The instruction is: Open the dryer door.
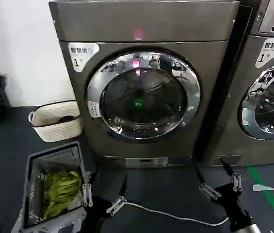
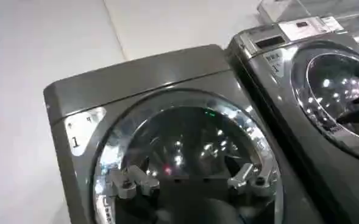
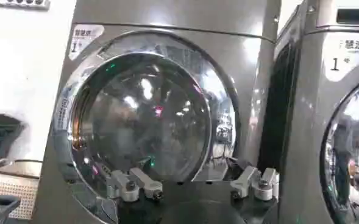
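The head camera is looking forward and down from high up, standing back far enough to be taking in the whole front of the dryer (image 1: 144,82), the floor (image 1: 166,194) before it and both grippers low in the picture. The left wrist camera is sitting close, tilting up at the dryer door (image 2: 185,158). The right wrist camera is facing the same door (image 3: 145,125) squarely from near. All three views are sharing that door and the neighbouring machine (image 1: 267,82).
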Motion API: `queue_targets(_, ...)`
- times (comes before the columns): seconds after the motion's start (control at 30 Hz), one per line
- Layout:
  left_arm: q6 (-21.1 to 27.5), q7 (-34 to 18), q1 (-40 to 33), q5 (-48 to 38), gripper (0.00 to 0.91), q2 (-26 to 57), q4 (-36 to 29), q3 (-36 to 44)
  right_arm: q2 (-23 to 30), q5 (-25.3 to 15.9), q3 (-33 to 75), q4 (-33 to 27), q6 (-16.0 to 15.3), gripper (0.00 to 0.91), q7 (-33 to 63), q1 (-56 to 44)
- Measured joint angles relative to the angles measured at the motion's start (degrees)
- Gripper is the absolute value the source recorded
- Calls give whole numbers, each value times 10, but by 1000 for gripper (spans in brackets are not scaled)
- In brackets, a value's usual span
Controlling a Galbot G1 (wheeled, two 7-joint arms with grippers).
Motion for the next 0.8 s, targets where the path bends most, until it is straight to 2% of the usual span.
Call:
queue_targets(0.17,3,0,-3,6,907,-1,0,2,-66,28,-65,-54,-8,907,-1,110)
queue_targets(0.4,3,1,8,9,907,-5,-11,-8,-120,67,-181,-127,-9,907,-14,269)
queue_targets(0.6,3,2,17,15,907,-9,-13,-10,-126,86,-282,-193,-10,907,-15,411)
queue_targets(0.8,4,3,18,17,907,-13,-15,-10,-117,91,-357,-255,0,907,-27,509)
